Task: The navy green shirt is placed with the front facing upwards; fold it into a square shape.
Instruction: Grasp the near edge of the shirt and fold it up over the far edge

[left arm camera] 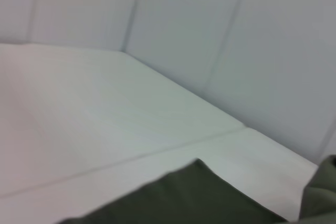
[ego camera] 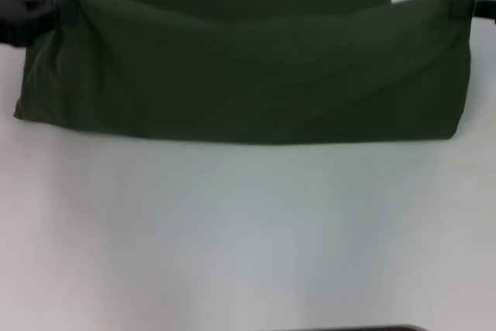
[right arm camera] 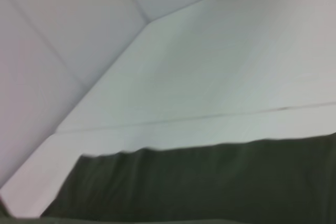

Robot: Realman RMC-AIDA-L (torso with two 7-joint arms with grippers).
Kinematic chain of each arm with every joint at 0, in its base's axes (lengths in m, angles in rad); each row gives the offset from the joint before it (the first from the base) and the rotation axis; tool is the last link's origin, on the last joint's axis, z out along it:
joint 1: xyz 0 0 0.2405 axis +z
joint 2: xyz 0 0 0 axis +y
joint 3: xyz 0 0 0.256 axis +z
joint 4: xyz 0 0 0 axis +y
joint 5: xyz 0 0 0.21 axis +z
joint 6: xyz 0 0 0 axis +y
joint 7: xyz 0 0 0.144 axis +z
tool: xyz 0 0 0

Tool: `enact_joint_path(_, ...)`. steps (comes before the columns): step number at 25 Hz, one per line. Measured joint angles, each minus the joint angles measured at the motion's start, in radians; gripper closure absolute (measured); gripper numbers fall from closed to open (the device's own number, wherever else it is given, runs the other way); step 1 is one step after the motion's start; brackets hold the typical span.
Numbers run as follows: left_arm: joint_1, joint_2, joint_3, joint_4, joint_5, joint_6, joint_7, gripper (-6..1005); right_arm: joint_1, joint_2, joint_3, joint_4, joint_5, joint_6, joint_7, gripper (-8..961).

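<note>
The navy green shirt (ego camera: 248, 75) lies across the far part of the white table (ego camera: 248, 230) as a wide dark olive band, with no print showing. Its near layer is raised at both upper corners and hangs down in front of a flat layer behind. My left gripper (ego camera: 63, 7) is shut on the left corner and my right gripper (ego camera: 462, 7) on the right corner. In the left wrist view the shirt (left arm camera: 184, 200) shows as a dark cloth edge, and in the right wrist view the shirt (right arm camera: 210, 182) does too; neither shows fingers.
Pale wall panels (left arm camera: 210, 19) stand behind the table's far edge, and the wall (right arm camera: 52, 35) also shows in the right wrist view. A dark rim (ego camera: 356, 328) sits at the head view's bottom edge.
</note>
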Motion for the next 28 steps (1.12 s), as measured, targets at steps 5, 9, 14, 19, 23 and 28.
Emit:
enact_joint_path(5,-0.046,0.001,0.02,-0.066,-0.005,-0.16,-0.011,915,0.031,-0.003,-0.016,0.002,0.0,0.103,0.058,913)
enact_joint_path(9,-0.086,0.003,0.049,-0.131,-0.004,-0.298,-0.012,914,0.057,-0.004,-0.041,0.041,0.0,0.217,0.096,913)
enact_joint_path(14,-0.14,-0.019,0.062,-0.189,-0.004,-0.502,-0.005,913,0.098,-0.003,-0.082,0.131,0.0,0.392,0.104,913)
enact_joint_path(19,-0.17,-0.033,0.142,-0.244,-0.005,-0.658,-0.001,911,0.14,0.014,-0.13,0.18,0.003,0.529,0.097,913)
enact_joint_path(23,-0.178,-0.054,0.175,-0.258,-0.005,-0.763,0.0,910,0.16,0.045,-0.187,0.194,0.008,0.642,0.096,913)
enact_joint_path(28,-0.184,-0.067,0.195,-0.281,-0.006,-0.859,0.0,908,0.175,0.07,-0.221,0.196,0.009,0.709,0.092,912)
